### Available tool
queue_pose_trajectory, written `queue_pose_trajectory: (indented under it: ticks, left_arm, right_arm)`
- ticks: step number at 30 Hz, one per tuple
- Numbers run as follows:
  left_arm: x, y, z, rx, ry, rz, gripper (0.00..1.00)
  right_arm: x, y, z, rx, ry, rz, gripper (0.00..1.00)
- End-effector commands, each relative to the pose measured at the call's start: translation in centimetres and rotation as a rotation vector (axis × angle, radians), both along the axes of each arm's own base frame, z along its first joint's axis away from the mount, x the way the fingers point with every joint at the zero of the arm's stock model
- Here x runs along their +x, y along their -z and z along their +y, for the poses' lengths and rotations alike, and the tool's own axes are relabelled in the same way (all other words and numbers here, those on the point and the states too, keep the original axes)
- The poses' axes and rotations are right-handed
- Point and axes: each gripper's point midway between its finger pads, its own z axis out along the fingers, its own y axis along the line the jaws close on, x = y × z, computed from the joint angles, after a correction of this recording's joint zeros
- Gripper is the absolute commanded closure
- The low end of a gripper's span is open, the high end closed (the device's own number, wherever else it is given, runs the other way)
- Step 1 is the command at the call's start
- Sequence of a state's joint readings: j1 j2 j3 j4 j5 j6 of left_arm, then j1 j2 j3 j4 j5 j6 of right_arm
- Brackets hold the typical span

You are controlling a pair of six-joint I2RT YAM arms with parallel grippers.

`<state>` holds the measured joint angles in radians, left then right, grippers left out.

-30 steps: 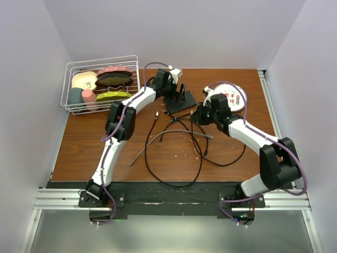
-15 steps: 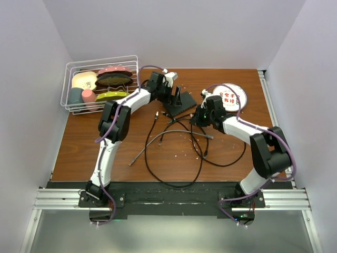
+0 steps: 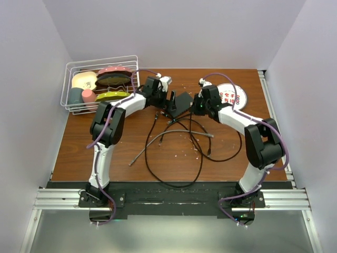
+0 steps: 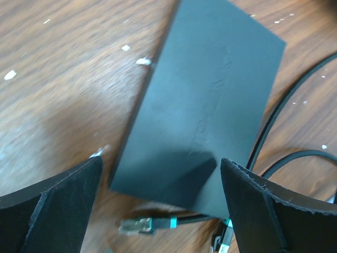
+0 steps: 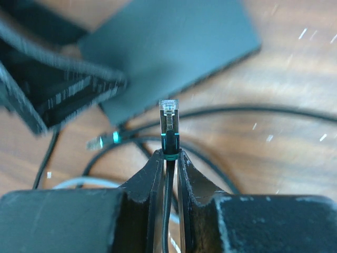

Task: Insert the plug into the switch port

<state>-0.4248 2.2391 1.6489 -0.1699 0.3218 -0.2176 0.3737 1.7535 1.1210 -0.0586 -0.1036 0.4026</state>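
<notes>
The small matte-black box [image 3: 184, 99] lies flat at the back middle of the table; the left wrist view shows its top face [image 4: 210, 95], and I cannot see the port on its edge. My left gripper [image 3: 170, 103] is open, its jaws wide on either side of the box's near end [image 4: 160, 166]. My right gripper [image 3: 199, 105] is shut on the cable just behind the plug [image 5: 168, 118], whose clear tip with a teal ring points at the box [image 5: 174, 47] from a short gap away. A second loose plug [image 4: 136, 225] lies on the wood by the box.
A round white disc with red marks [image 3: 232, 96] lies right of the right gripper. A white wire basket [image 3: 100, 84] of dishes stands at the back left. Black cable loops [image 3: 174, 158] and a grey cable [image 3: 168, 134] sprawl over the table's middle.
My right gripper has carried the plug back, closer to the box. My left arm has drawn in leftward, and the box now lies turned at a different angle.
</notes>
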Motion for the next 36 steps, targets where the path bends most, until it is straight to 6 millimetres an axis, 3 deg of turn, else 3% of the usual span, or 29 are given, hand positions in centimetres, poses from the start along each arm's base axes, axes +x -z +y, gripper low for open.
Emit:
queue_pose_trajectory:
  ticks: [1,2,4,6,8,10,11,12,15,25,36]
  left_arm:
    - [1.4,-3.3,2.2,0.002,-0.108,-0.07,0.0]
    - [1.1,-2.9,2.5,0.006,-0.116,-0.061,0.0]
    - [1.0,-4.6,2.7,-0.015,-0.13,-0.104,0.0]
    - [-0.2,-4.8,3.4,-0.015,-0.143,-0.107,0.0]
    - [-1.2,-5.1,4.1,-0.01,-0.163,-0.109,0.0]
    - [-1.8,-5.2,4.5,-0.014,-0.18,-0.108,0.0]
    - [-2.7,-5.2,4.9,-0.018,-0.188,-0.101,0.0]
    - [-3.1,-5.2,5.0,-0.023,-0.188,-0.101,0.0]
    - [-4.1,-5.5,5.5,-0.036,-0.201,-0.115,0.0]
    - [-6.1,-1.5,6.8,0.014,-0.251,-0.02,0.0]
    - [-6.8,2.1,9.2,0.06,-0.332,0.02,0.01]
  right_arm:
    - [4.6,-1.5,-2.1,-0.098,0.112,-0.082,1.0]
    - [5.4,-1.6,-2.7,-0.106,0.131,-0.085,1.0]
    - [7.3,-1.5,-3.6,-0.116,0.162,-0.087,1.0]
    - [9.0,-2.2,-4.2,-0.117,0.188,-0.112,1.0]
    - [10.1,-1.2,-5.4,-0.123,0.214,-0.096,1.0]
    - [11.5,-1.6,-5.9,-0.122,0.231,-0.106,1.0]
    - [11.9,-0.4,-5.9,-0.13,0.23,-0.084,1.0]
    - [12.7,-0.8,-5.7,-0.129,0.229,-0.09,1.0]
    - [13.6,0.6,-5.1,-0.131,0.201,-0.058,1.0]
    - [13.3,3.5,-1.7,-0.121,0.063,0.016,1.0]
    - [12.0,4.1,4.3,-0.112,-0.12,-0.002,1.0]
